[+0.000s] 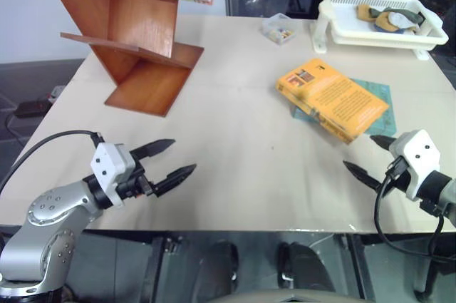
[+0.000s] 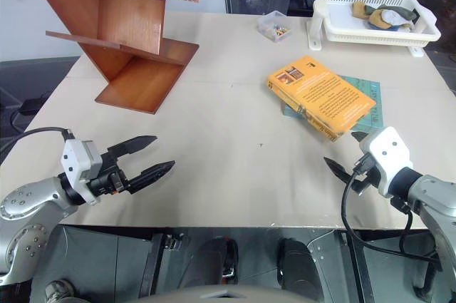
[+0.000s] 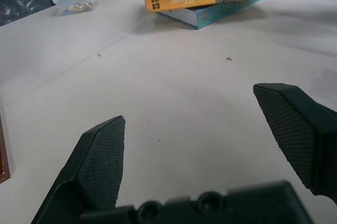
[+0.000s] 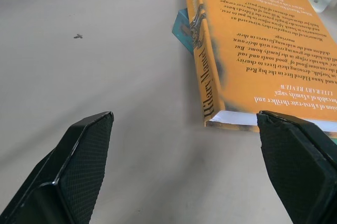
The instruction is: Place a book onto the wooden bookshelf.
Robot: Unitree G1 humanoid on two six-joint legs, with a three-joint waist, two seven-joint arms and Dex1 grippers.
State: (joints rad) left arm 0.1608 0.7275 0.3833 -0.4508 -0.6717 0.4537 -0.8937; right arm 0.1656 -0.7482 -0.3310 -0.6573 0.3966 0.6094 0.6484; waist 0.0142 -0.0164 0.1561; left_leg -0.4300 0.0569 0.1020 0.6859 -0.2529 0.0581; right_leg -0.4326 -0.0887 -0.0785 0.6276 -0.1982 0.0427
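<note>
Book: the orange-yellow book point(image 1: 332, 98) lies flat on the table point(image 1: 235, 167), resting on a thin teal book point(image 1: 376, 95), towards the robot's right.
Right gripper: the right gripper point(image 1: 369, 155) hovers just beside the book's near corner, fingers spread wide, nothing between them.
Left gripper: the left gripper point(image 1: 165, 160) hangs over bare table, fingers apart, empty, well away from the book.
Bookshelf: the wooden bookshelf point(image 1: 132, 39) stands at the far left; other books seem to sit on its top, though they are cut off.
Progress: nothing done; grasp, carry and placement all remain.
</note>
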